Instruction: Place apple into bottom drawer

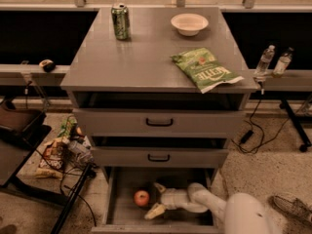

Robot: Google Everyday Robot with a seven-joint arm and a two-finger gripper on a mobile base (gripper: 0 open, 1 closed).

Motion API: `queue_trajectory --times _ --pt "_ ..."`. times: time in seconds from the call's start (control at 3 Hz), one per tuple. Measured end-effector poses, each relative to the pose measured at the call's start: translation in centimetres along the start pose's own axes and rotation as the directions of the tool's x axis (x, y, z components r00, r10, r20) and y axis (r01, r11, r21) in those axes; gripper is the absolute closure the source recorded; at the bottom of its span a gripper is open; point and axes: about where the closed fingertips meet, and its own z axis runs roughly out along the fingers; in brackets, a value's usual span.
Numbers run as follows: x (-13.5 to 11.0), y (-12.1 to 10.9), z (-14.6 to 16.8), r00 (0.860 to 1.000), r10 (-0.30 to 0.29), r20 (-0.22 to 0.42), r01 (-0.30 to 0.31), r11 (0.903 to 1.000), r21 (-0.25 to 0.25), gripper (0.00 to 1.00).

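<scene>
The apple (142, 197), small and red-orange, lies on the floor of the pulled-out bottom drawer (122, 213), left of centre. My gripper (156, 199) is inside the drawer just right of the apple, its two pale fingers (154, 211) spread open and apart from the fruit. The white arm reaches in from the lower right.
Two upper drawers with black handles (159, 123) are partly open. On the cabinet top stand a green soda can (120, 21), a white bowl (189, 24) and a green chip bag (204, 69). Cables and clutter (63, 150) lie on the floor at left; two bottles (273, 62) at right.
</scene>
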Motion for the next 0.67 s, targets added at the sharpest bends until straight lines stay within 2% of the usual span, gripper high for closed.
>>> queue_trajectory --times 0.33,0.67 --pt "0.2 1.2 -5.9 0.999 0.02 -0.04 -0.02 0.9996 0.021 0.0" --pt "0.0 2.0 -13.4 0.991 0.062 -0.116 -0.051 0.9939 0.098 0.0"
